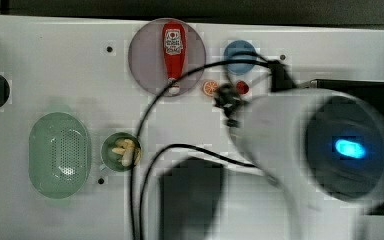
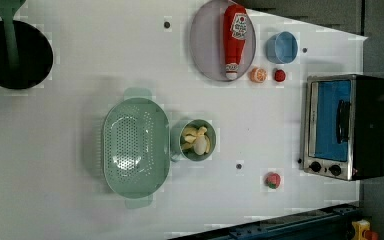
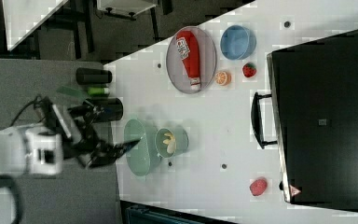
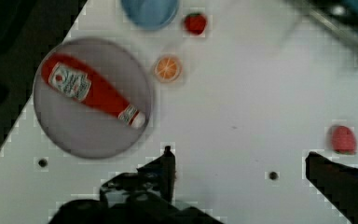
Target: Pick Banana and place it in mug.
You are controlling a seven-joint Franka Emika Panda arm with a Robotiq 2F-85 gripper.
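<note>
White tabletop (image 2: 80, 200), my arm moving fast. I see the banana (image 2: 196, 141) sitting inside the mug (image 2: 176, 142), mug just beside the green perforated basket (image 2: 136, 146). Gripper (image 4: 240, 161) is empty, fingers spread wide, up off the table. Ketchup bottle (image 2: 234, 41) lies on the grey plate (image 2: 205, 45).

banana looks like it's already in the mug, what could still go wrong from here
The banana sits in the mug, its tips near the rim, so a knock could tip it out. The mug stands right beside the basket; bumping the basket may shove it. Loose cables hang over the mug in the top view and might snag it as the open gripper moves.
</note>
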